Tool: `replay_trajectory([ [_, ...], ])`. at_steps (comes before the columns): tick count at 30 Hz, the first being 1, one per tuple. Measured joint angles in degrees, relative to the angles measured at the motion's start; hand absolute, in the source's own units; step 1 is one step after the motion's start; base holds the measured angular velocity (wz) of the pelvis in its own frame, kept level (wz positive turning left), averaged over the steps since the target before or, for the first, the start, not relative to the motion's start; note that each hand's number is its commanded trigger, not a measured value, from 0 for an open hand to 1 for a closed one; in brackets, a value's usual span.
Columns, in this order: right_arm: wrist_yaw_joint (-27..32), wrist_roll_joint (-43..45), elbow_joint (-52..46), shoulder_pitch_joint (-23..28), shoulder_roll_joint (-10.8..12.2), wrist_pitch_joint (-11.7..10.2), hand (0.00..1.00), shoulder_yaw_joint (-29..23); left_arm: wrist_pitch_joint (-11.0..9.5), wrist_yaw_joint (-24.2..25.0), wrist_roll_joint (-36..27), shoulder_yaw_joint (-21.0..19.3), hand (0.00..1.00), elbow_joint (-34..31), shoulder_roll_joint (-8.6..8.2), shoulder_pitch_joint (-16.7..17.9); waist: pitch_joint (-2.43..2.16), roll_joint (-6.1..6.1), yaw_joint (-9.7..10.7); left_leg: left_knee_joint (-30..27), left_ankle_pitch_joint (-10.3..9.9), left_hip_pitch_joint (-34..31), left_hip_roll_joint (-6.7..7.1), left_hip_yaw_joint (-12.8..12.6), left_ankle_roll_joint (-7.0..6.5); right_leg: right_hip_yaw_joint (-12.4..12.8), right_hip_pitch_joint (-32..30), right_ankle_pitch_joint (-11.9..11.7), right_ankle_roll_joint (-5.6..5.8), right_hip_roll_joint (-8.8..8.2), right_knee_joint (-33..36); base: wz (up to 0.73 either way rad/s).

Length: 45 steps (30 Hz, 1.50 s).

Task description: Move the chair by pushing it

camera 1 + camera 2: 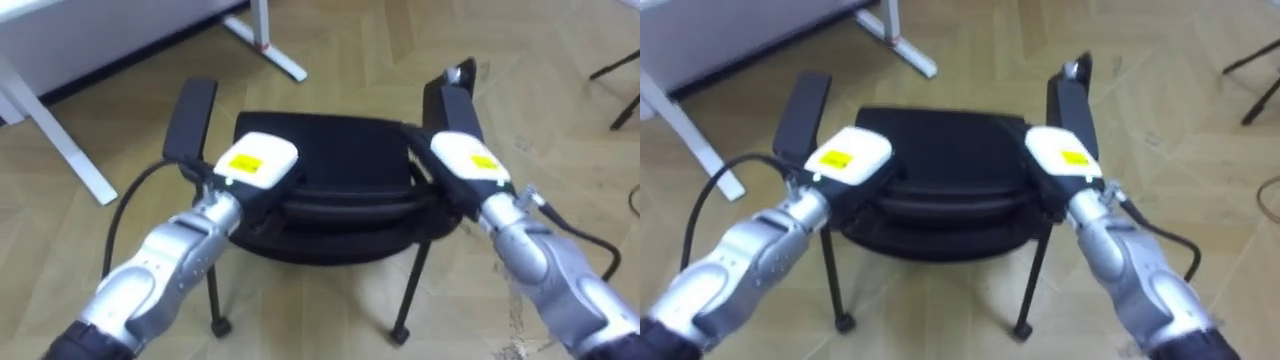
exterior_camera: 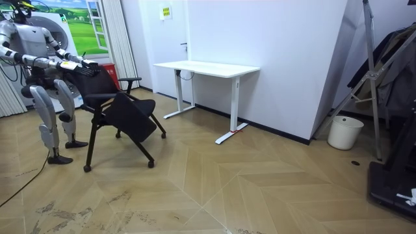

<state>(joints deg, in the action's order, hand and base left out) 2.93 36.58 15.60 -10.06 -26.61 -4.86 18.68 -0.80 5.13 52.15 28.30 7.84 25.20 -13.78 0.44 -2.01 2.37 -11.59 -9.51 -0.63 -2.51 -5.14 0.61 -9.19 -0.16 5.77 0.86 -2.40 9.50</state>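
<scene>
A black chair (image 1: pixel 340 150) with two armrests stands right in front of me, its back toward me and its seat facing away. My left hand (image 1: pixel 258 160) rests on the left end of the backrest's top edge, by the left armrest (image 1: pixel 190 120). My right hand (image 1: pixel 468 158) lies on the right end, beside the right armrest (image 1: pixel 455 105). The white backs of both hands cover their fingers. In the room view I stand behind the chair (image 2: pixel 120 110) at the room view's left, arms stretched to it, and the chair stands level.
A white desk (image 2: pixel 208 68) stands against the wall beyond the chair; its legs (image 1: pixel 265 40) show at the upper left. A white bin (image 2: pixel 344 132) and a dark stand (image 2: pixel 374 78) are at the room view's right. Open parquet floor (image 2: pixel 260 182) lies between.
</scene>
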Motion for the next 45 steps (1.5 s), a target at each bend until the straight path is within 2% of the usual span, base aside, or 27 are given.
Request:
replay_trajectory([
  [4, 0.7, 0.3, 0.1, 0.2, 0.0, -0.1, 0.95, 0.0, 0.0, 0.1, -0.2, -0.3, 1.00, 0.0, 0.02, 0.0, 0.02, 0.03, 0.2, 0.2, 0.0, -0.1, -0.07, -0.2, -0.01, -0.3, -0.2, 0.1, 0.00, 0.13, 0.0, 0.04],
  [6, 0.7, 1.9, -0.2, 0.2, 0.0, -0.1, 0.91, 0.0, 0.3, 0.1, -0.2, -0.6, 1.00, 0.0, -0.01, 0.0, 0.02, 0.03, 0.4, 0.2, 0.0, -0.3, 0.05, -0.2, -0.02, -0.3, -0.4, 0.1, 0.00, 0.05, 0.0, -0.05],
  [7, 0.7, 2.4, -0.2, 0.2, -0.1, -0.1, 1.00, 0.0, 0.4, 0.1, -0.1, -0.6, 1.00, 0.0, -0.07, 0.0, 0.02, 0.03, 0.4, 0.2, 0.0, -0.3, 0.07, -0.3, -0.02, -0.2, -0.4, 0.1, 0.00, 0.03, 0.0, 0.00],
  [13, 0.7, 7.8, -1.8, 1.6, -0.9, -0.5, 1.00, -0.3, 0.3, 0.9, -0.1, -0.8, 1.00, -0.6, -0.28, -0.1, 0.12, 0.28, 0.3, 0.2, 0.0, -0.7, 0.12, -0.3, -0.03, -0.2, -0.6, 0.1, 0.01, 0.04, 0.0, 0.03],
  [16, 1.2, 10.1, -1.9, 1.6, -0.7, -0.6, 1.00, -0.3, -0.1, 1.4, -0.1, -1.0, 1.00, -0.6, -0.24, -0.1, 0.16, 0.66, 0.2, 0.2, 0.0, -0.7, 0.19, -0.2, -0.03, -0.3, -0.7, 0.1, 0.01, -0.03, 0.0, 0.00],
  [21, 1.1, 11.4, -2.5, 1.6, -0.6, -0.6, 1.00, -0.2, -0.4, 1.5, -0.2, -1.3, 1.00, -0.6, -0.24, -0.1, 0.17, 0.62, 0.0, 0.3, 0.0, -0.8, 0.27, -0.2, -0.03, -0.3, -1.0, 0.6, 0.08, -0.12, 0.3, -0.01],
  [27, 0.1, 11.8, -3.5, 1.6, -0.8, -0.6, 1.00, -0.1, -2.1, 1.7, -0.7, -2.2, 1.00, -0.6, 0.56, -0.2, 0.56, 0.00, -0.5, 0.5, 0.0, -0.6, 0.21, -0.4, -0.03, -0.2, -1.0, 1.0, -0.21, -0.06, 0.3, -0.01],
  [32, -3.2, 13.1, -7.9, 2.1, -2.9, 0.9, 1.00, 0.3, -3.0, 2.6, -0.7, -2.4, 1.00, -1.2, 1.32, -1.2, 0.89, -0.56, -1.7, 0.8, 0.0, -1.0, 0.24, -0.8, -0.03, 0.4, -1.9, 1.0, -0.20, -0.07, 0.4, -0.06],
  [35, -3.8, 12.6, -8.4, 2.0, -3.4, 0.8, 1.00, 0.3, -3.2, 3.1, -0.7, -2.4, 1.00, -1.6, 1.80, -1.7, 1.07, -1.05, -2.1, 0.8, 0.0, -1.2, 0.25, -0.8, -0.03, 0.4, -2.0, 1.0, -0.20, -0.08, 0.4, 0.00],
  [45, -3.8, 13.1, -9.5, 2.1, -3.3, 0.6, 1.00, 0.4, -3.4, 3.3, -0.7, -2.9, 1.00, -2.4, 2.84, -1.8, 1.13, -1.23, -2.4, 0.2, 0.0, -1.8, 0.20, -0.8, -0.02, 0.4, -2.3, 1.0, -0.20, -0.10, 0.4, 0.00],
])
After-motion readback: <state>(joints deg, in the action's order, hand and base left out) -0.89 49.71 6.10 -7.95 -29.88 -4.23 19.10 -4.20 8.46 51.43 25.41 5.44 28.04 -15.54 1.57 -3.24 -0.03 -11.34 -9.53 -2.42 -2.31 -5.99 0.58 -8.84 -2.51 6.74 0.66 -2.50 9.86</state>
